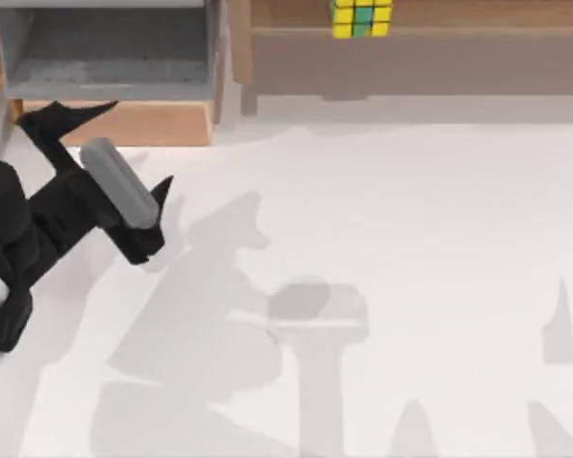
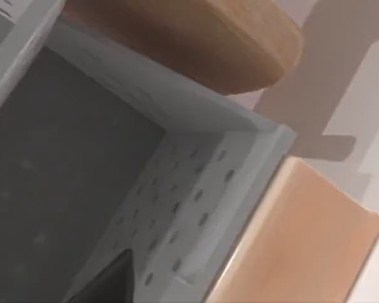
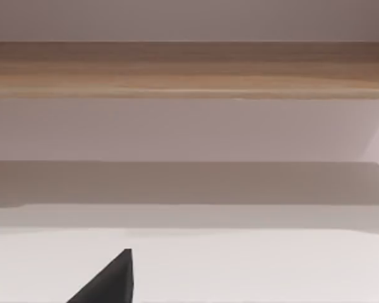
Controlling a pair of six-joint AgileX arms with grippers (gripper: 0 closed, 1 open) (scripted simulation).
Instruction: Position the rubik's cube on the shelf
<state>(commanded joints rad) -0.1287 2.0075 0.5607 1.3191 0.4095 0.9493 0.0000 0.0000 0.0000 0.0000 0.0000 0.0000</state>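
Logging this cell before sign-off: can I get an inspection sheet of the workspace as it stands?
Surface: white table, shadows only.
Job's things: rubik's cube resting on the shelf top board.
Clutter: grey-interior box with light wood front, left of the shelf.
End effectors: left end effector open, fingers spread, in front of the box, holding nothing.
Cables: nothing seen.
Surroundings: nothing seen.

We see the rubik's cube (image 1: 362,17) in yellow tiles with a few green ones, split by black grid lines. The shelf (image 1: 458,59) is brown on top, grey-brown in front. At far left the box (image 1: 115,57) is grey inside with a light wood front. Our left gripper (image 1: 124,143) is black, the table (image 1: 382,286) white.
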